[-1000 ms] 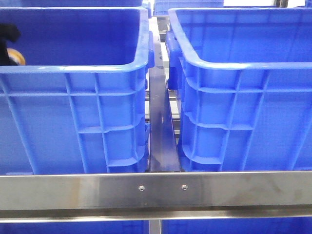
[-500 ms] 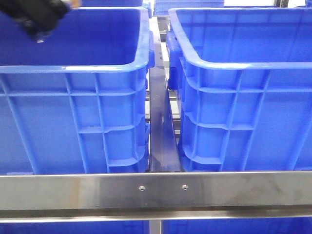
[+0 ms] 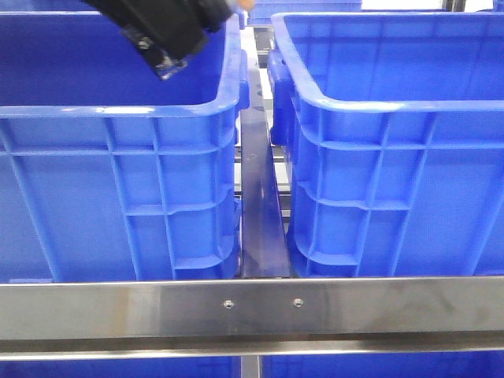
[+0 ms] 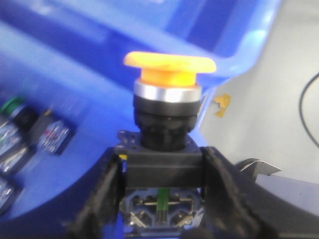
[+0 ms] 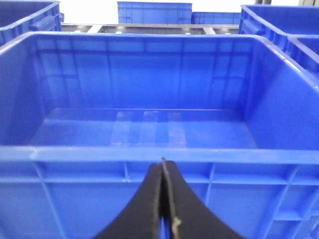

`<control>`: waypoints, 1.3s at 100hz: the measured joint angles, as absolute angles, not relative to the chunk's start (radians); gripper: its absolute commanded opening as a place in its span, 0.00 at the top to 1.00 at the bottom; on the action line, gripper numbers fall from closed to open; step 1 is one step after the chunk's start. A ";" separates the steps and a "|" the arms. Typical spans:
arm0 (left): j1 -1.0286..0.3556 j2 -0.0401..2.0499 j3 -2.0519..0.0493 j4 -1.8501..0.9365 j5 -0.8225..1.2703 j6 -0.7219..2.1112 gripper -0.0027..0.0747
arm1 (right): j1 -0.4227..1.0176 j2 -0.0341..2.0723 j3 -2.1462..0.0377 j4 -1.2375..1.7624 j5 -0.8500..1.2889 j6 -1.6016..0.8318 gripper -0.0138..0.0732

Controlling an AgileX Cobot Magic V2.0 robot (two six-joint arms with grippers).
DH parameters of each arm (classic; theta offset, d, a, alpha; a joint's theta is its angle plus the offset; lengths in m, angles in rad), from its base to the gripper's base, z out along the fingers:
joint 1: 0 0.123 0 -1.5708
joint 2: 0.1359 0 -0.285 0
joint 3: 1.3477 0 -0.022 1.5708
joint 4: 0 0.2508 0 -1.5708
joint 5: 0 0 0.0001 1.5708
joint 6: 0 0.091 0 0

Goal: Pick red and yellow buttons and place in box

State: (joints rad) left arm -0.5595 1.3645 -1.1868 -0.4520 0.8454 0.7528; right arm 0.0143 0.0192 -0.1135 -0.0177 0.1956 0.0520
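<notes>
**Yellow button held over the left crate**

At the far left of the front view, the left crate (image 3: 118,157) fills the near side, its rim catching light. Above its right rear corner hangs the left gripper (image 3: 236,6), a black body slanting down from the top edge, with a sliver of orange at its tip just beside the crate's rim. The left wrist view shows what it carries: the yellow button (image 4: 167,99), upright, its orange-yellow domed cap over a silver ring and a black collar, the square black base pinched between the jaws from both sides. Blurred below it on the crate's floor lie other small parts (image 4: 30,132), too soft to name.

A steel rail (image 3: 260,205) runs between the crates, and a steel crossbar (image 3: 252,311) spans the front. The right crate (image 3: 394,157) stands beside it. The right gripper (image 5: 163,199) hovers just outside a blue crate's near wall, jaws pressed together with nothing between them.
</notes>
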 measured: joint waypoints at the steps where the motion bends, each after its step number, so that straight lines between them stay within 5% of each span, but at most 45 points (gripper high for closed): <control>1: -0.564 1.364 -1.187 -0.452 0.845 0.753 0.86 | 0.014 0.023 -0.121 -0.010 0.204 0.052 0.92; 29: -0.616 1.364 -1.187 -0.460 0.819 0.754 0.86 | 0.044 0.280 -0.415 0.197 0.524 0.048 0.87; 36: -0.616 1.364 -1.187 -0.467 0.815 0.755 0.86 | 0.072 0.361 -0.478 0.247 0.574 0.028 0.72; 48: -0.616 1.364 -1.187 -0.471 0.810 0.755 0.86 | 0.123 0.502 -0.577 0.350 0.632 -0.006 0.32; 58: -0.617 1.364 -1.187 -0.474 0.809 0.755 0.86 | 0.159 0.595 -0.656 0.479 0.647 -0.012 0.16; 130: -0.619 1.364 -1.187 -0.493 0.807 0.755 0.86 | 0.372 1.205 -0.958 1.117 0.733 -0.266 0.15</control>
